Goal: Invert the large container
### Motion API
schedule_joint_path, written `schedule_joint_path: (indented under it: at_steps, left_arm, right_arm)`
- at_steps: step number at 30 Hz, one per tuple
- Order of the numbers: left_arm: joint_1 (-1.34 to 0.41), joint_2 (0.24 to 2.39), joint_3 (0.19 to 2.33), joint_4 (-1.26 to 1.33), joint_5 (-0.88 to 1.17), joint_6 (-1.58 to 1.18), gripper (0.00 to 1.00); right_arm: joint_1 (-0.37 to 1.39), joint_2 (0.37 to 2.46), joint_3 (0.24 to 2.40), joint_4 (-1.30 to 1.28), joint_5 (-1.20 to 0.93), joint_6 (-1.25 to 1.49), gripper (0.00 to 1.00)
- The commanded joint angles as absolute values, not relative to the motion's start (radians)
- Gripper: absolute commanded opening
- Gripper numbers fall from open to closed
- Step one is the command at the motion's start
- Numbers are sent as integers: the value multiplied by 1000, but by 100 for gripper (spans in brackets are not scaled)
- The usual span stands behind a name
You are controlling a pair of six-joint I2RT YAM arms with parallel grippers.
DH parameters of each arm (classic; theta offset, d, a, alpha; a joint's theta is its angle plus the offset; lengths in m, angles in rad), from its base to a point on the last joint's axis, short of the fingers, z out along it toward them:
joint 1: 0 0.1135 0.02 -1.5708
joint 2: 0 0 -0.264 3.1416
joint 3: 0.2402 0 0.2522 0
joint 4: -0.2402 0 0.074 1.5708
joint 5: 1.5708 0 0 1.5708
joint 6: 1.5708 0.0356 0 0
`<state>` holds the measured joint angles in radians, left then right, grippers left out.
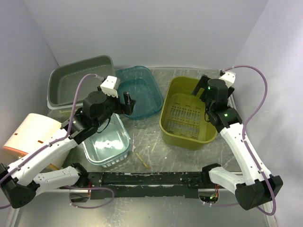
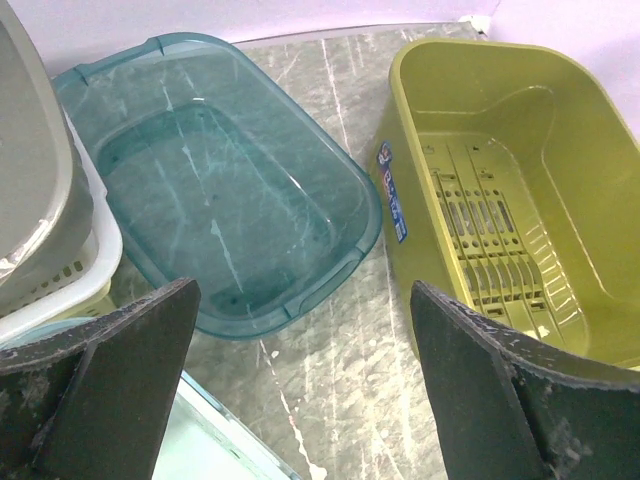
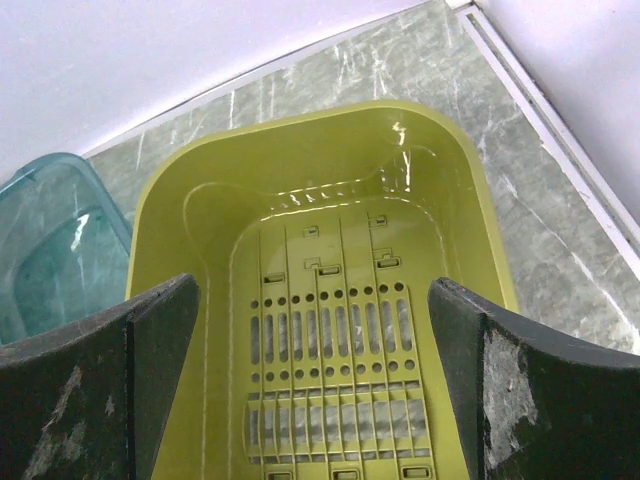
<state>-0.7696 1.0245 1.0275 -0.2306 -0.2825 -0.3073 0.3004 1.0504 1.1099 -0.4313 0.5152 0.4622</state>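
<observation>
Large olive-green container (image 3: 300, 160) upright, slotted floor, right gripper (image 3: 313, 300) wide open above it

The right arm (image 1: 241, 142) hides the right rim of the olive-green slotted plastic container (image 1: 184, 118); the left arm (image 1: 52, 151) covers a corner of the pale clear plastic tub (image 1: 111, 144).

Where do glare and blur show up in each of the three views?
Top view: even, sharp, soft light. Left wrist: faint glints along the teal tub's rim, near fingers dark, slightly soft. Right wrist: bright glare spot on the green basket's far wall, fingers slightly soft.
</observation>
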Motion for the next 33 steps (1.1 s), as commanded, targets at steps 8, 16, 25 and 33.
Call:
schedule_joint_path:
  at_steps: [8,16,25,33]
  left_arm:
    - [-772,1007,1038,-148,-302,-325,100]
    - [-772,1021,1021,-149,-345,-338,100]
    - [-772,1040,1060,-255,-306,-314,100]
    - [-771,1054,1052,-263,-283,-320,99]
  right_arm:
    - [304,1043,1090,-448,639,507,100]
    - [304,1052,1060,-435,560,545,100]
    - [370,1256,1151,-385,183,626,100]
    - [605,1566,1387,-598,455,674,100]
